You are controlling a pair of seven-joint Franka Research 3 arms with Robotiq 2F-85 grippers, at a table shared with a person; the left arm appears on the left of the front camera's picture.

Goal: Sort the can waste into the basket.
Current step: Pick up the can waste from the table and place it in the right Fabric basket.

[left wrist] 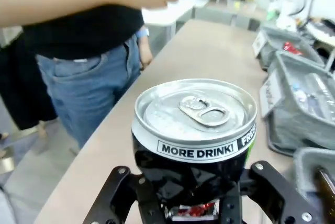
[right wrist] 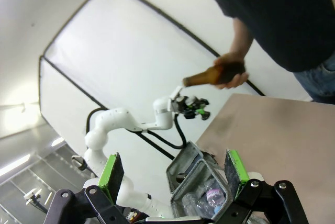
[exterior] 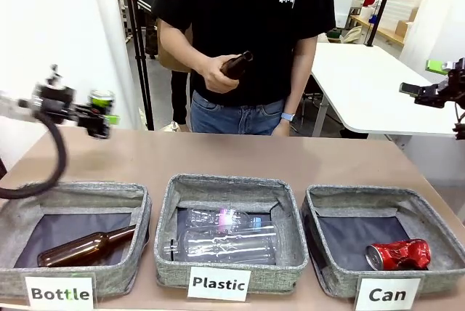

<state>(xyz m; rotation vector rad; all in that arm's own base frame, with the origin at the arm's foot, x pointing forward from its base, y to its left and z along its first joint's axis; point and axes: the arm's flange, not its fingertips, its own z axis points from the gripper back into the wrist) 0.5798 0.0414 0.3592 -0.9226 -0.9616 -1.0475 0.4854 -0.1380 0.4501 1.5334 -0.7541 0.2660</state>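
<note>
Front view: the left claw [exterior: 99,115] grips the black can [exterior: 102,98] high over the tabletop's [exterior: 218,155] left end. It is probably raised for carrying, and is well apart from the Can basket [exterior: 361,195] holding the red can [exterior: 398,254]. Left wrist view: the can stands upright, clamped low. Right wrist view: the right claw [right wrist: 172,174] gapes, empty.

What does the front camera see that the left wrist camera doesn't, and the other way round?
From the front you can read the words on the Bottle label, the Plastic label and the Can label.

The left wrist view gives the black can close up: its silver top, its pull tab and the words MORE DRINK.

Both share the black can held in the left end effector, the person, the table, and the red can lying in the basket marked Can.
</note>
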